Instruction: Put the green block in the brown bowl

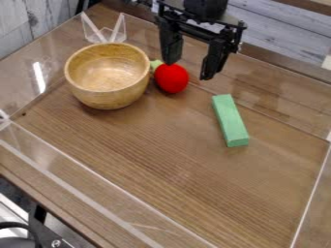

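Camera view: the small light-green rectangular block (231,120) lies flat on the wooden table (155,165), its long axis running near-to-far, slightly slanted. The round light-brown wooden bowl (107,76) sits well left; a red ball (171,77) lies between. The black gripper (191,60) hangs spread, empty, over the ball.

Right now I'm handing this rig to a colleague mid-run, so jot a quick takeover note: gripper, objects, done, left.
Gripper: open, empty, pointing down, hanging above the red ball.
Green block: lying flat on the table, to the right of the ball, untouched.
Brown bowl: upright, empty, left of the ball.
Done: nothing yet.
Left: move over the block, grasp it, carry it to the bowl, release.
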`<state>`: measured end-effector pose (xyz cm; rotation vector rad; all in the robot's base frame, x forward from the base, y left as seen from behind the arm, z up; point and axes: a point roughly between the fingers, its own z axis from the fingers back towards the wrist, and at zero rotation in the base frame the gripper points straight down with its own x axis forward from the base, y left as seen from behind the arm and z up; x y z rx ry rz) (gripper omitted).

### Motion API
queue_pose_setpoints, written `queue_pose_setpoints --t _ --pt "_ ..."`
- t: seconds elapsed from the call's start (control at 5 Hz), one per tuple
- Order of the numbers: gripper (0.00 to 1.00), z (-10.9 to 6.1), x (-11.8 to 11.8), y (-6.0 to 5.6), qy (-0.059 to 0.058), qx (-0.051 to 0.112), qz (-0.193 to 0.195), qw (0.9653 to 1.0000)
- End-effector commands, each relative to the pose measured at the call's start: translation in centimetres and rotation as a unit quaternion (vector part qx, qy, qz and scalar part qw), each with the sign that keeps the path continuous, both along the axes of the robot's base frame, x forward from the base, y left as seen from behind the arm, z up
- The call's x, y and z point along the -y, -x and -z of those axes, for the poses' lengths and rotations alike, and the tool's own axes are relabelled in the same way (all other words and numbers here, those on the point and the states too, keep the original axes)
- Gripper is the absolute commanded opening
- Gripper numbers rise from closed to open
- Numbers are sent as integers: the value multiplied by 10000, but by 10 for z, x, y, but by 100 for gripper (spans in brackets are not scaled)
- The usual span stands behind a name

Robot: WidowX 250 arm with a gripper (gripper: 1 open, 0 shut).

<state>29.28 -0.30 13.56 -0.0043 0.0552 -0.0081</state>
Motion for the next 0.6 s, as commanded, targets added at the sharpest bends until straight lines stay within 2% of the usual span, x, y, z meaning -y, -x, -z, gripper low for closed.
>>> queue_pose_setpoints --t 0.0,0.2,0.4 --pt "100 14 6 2 43 -86 -14 10000" --pt "100 39 24 -4 136 -56 -101 9998" --pt "100 59 43 -18 183 56 -331 9993"
